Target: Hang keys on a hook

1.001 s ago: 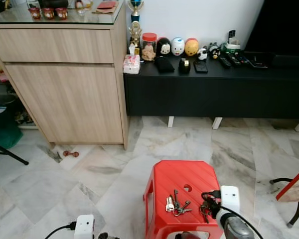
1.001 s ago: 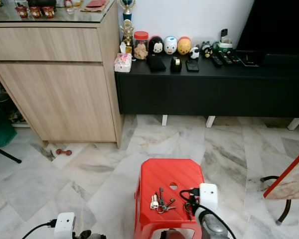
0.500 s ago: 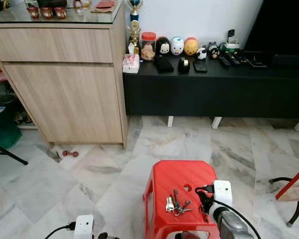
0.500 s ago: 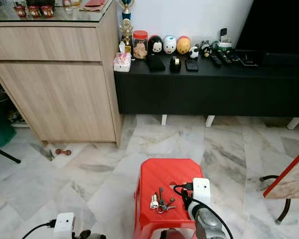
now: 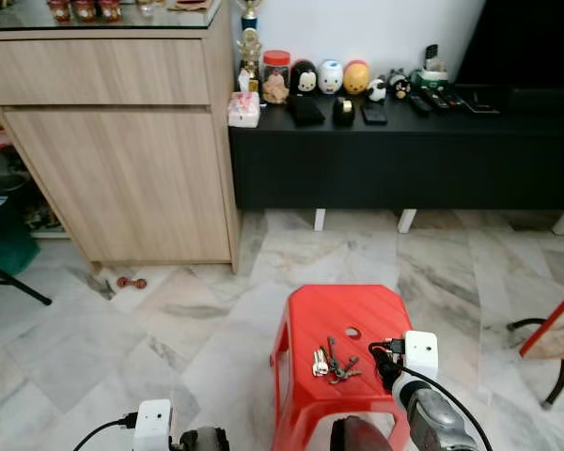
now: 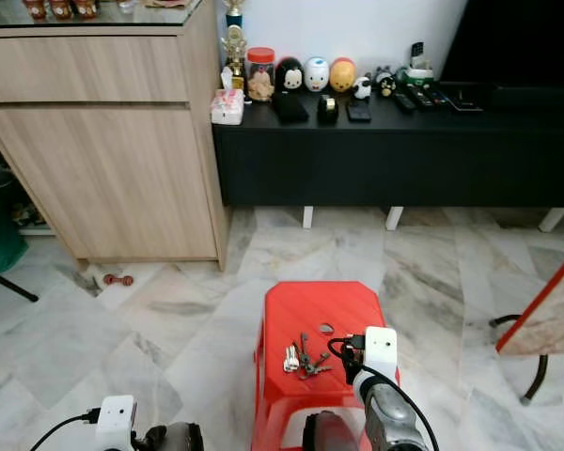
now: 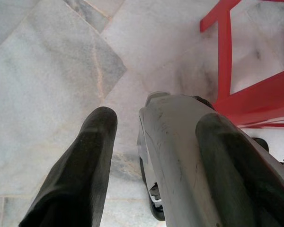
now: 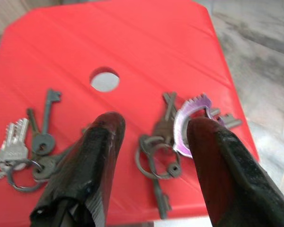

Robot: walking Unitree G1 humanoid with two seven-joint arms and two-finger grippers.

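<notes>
Two bunches of metal keys lie on the ribbed top of a glossy red plastic stool [image 8: 146,42]. The nearer bunch of dark keys [image 8: 163,142] hangs on thin wire rings together with a flat purple tag [image 8: 185,124] whose edge is toothed; it rests toward the stool's right side. The second bunch [image 8: 31,146], with a bright silver key among dull grey long-shanked ones, lies apart on the left, past the round hole [image 8: 104,79] in the seat.

The right gripper [image 8: 151,137] hovers just above the nearer bunch, its two matte black fingers [image 8: 97,161] spread wide to either side of the rings and holding nothing; whether the tips touch the seat cannot be told.

The left gripper [image 7: 154,156] hangs low beside the stool's leg over the veined grey marble floor [image 7: 47,80], fingers parted and empty.

Beyond stand a pale wood-grain cabinet [image 5: 122,160] and a long black low table [image 5: 404,155] carrying small rounded figurines [image 5: 330,77].
</notes>
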